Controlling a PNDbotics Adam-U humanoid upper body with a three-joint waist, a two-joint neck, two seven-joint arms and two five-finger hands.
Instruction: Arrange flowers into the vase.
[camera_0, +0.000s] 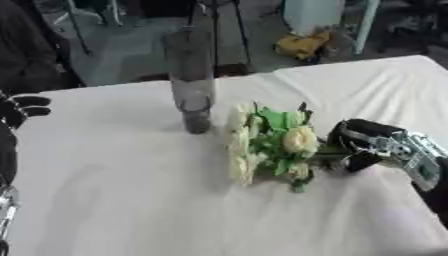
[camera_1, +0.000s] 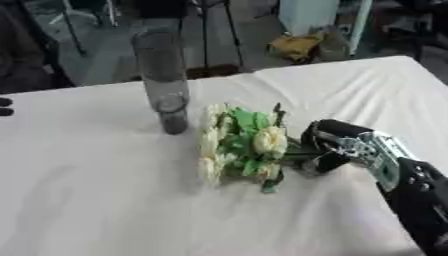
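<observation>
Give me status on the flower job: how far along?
Early. Nothing placed: the vase stands upright on the white table, no flowers showing in it. In hand: the right robot hand is curled around the stems of the bouquet, which lies on the table. The left robot hand idles at the left edge. Left: lift, insert.

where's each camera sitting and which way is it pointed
Left eye view: in the robot's head, looking down at the table; the left robot hand shows at the left edge, the right robot hand curled at the flowers.
Right eye view: same head, set slightly to the right; only the left robot hand's fingertips show, while more of the right forearm is in frame.
Both share the tall vase, flowers and white cloth.
</observation>
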